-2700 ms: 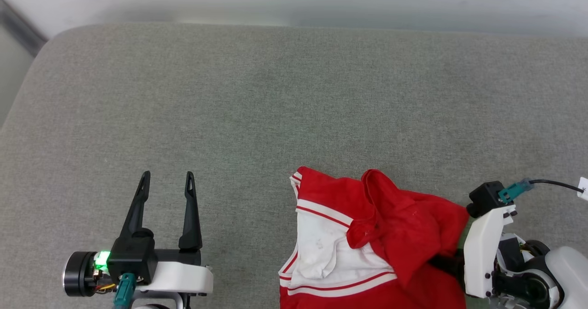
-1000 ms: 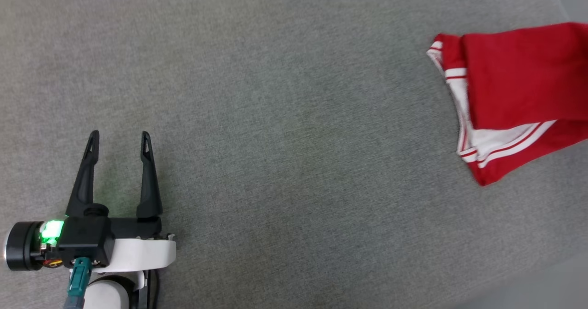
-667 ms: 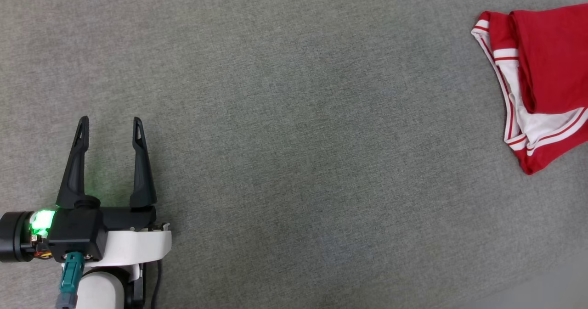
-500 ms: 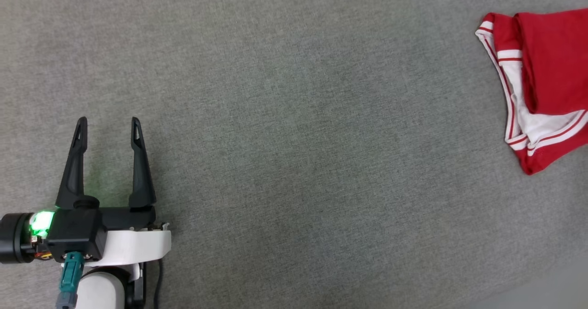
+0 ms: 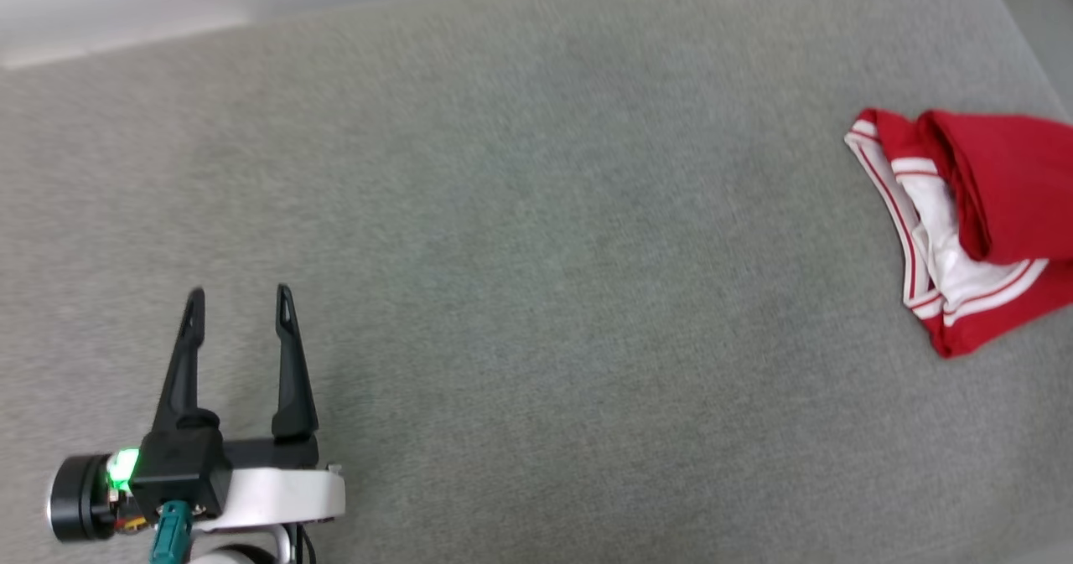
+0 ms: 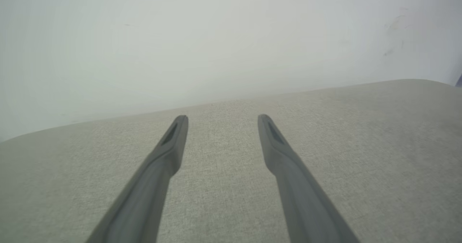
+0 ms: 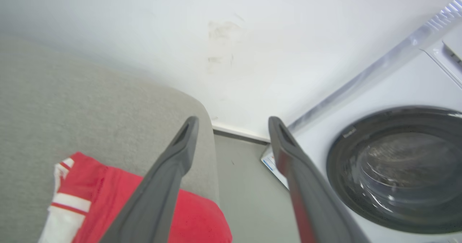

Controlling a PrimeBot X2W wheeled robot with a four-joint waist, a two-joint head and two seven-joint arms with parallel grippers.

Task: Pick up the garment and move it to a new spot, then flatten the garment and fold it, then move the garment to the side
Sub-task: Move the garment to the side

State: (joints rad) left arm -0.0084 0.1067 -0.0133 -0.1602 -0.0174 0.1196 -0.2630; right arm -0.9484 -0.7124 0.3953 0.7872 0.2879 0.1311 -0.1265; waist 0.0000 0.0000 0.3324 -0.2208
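Red shirt (image 5: 997, 195) with a white sleeve and striped trim lies bunched and partly doubled over on the grey fabric cushion (image 5: 536, 254), near its right end and running off the head view's right side. The right gripper (image 7: 234, 120) hangs over that end of the cushion by the shirt, its two fingers spread apart with nothing between them; past them are a pale wall (image 7: 216, 37) and a washing machine (image 7: 397, 163). Well apart, at the lower left, the left gripper (image 5: 240, 294) hovers over bare cushion, fingers wide and empty.
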